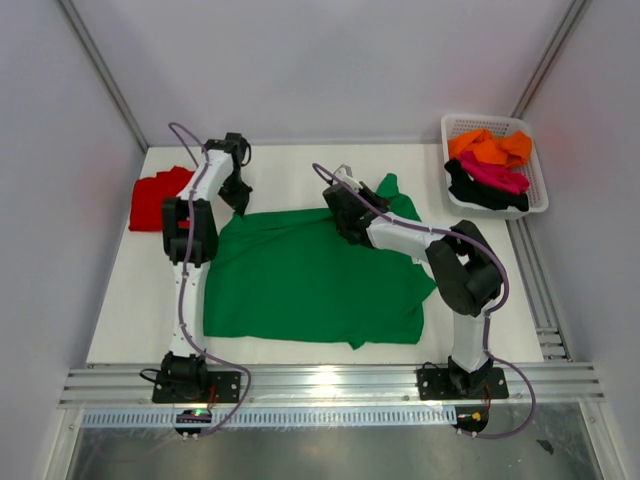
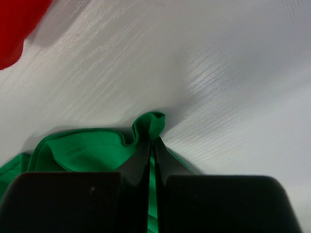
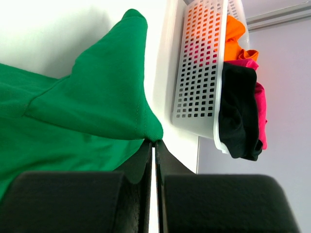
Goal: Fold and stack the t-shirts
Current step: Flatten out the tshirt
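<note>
Pinching green t-shirt [image 1: 310, 275] at far edge, left hand [image 2: 154, 141] and right hand [image 3: 154, 141] both clamped, red t-shirt [image 1: 158, 198] nearby

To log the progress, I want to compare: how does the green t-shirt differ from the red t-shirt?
The green t-shirt lies spread wide over the middle of the table; the red t-shirt is a small compact shape at its far left side. The left gripper and the right gripper are each shut on the green t-shirt's far edge; nothing touches the red t-shirt. Both are plain cloth on the table.
</note>
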Robot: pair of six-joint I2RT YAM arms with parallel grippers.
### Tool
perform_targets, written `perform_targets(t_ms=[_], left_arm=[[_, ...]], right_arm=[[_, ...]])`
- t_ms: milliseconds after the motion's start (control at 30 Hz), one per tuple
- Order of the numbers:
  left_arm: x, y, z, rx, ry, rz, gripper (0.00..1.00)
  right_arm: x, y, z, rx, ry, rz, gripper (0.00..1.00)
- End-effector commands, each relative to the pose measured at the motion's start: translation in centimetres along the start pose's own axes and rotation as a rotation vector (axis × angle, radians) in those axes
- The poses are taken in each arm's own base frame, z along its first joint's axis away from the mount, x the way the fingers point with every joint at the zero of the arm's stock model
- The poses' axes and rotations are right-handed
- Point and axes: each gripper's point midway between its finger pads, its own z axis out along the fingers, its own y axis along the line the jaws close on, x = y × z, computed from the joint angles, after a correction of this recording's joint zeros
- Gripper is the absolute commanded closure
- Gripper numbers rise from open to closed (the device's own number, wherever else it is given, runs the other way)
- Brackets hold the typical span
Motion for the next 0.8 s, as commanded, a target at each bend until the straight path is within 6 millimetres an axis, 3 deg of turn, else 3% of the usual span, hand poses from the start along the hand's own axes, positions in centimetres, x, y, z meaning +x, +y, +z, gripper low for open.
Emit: perform_targets(t_ms=[0,167,533,767], left_arm=[[1.9,3.5,3.2,-0.161,0.065,0.066,1.00],[0.7,3.5,1.9,-0.138,0.007,0.090,1.00],[-4.6,3.3,-6.0,-0.058,-0.208,0.149,1.00],[-6.7,3.4,-11.1,0.016,-0.319,0.162,1.00]], right_arm=[[-2.0,-2.6,-0.9,0.047,-0.042,0.094,0.97],[-1.8,-2.8,-1.1,0.057,-0.044,0.112,0.97],[-2.6,-4.2,-1.2,0.119,-0.069,0.138,0.97],[-3.4,-4.9,-1.4,0.137,-0.090,0.138,0.97]])
